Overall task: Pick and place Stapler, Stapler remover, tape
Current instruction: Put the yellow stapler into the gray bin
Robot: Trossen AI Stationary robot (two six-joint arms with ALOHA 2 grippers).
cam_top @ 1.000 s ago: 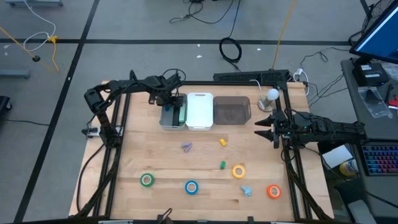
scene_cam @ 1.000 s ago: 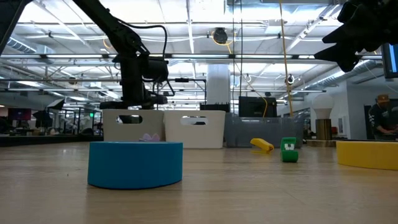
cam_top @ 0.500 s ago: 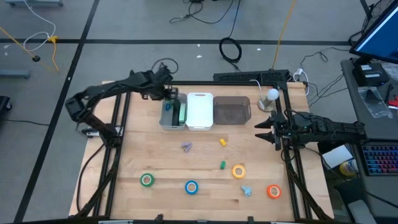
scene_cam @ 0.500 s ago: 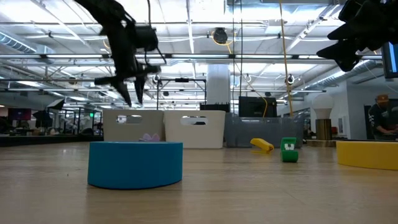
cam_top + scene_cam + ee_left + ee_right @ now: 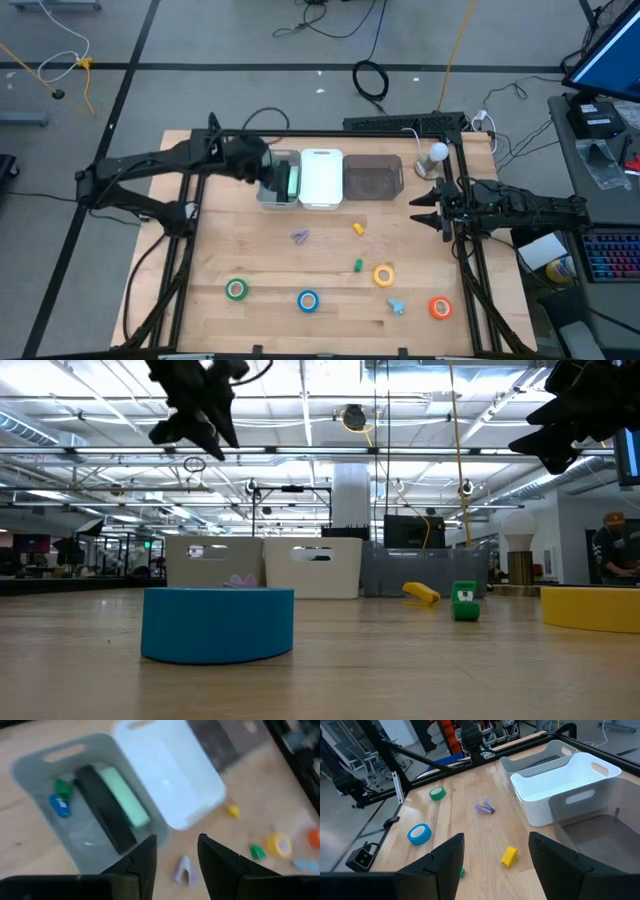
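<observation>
Wooden table (image 5: pixel 250 250), grey floor (image 5: pixel 200 40), ceiling lights (image 5: pixel 300 420)

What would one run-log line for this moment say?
left gripper: open, empty, above grey bin | stapler: in grey bin | right gripper: open, waiting

Bright overhead light, left wrist blurred

Green tape (image 5: pixel 236 289), blue tape (image 5: pixel 308 300), yellow tape (image 5: pixel 384 275), orange tape (image 5: pixel 440 307); white bin (image 5: pixel 321 178).
</observation>
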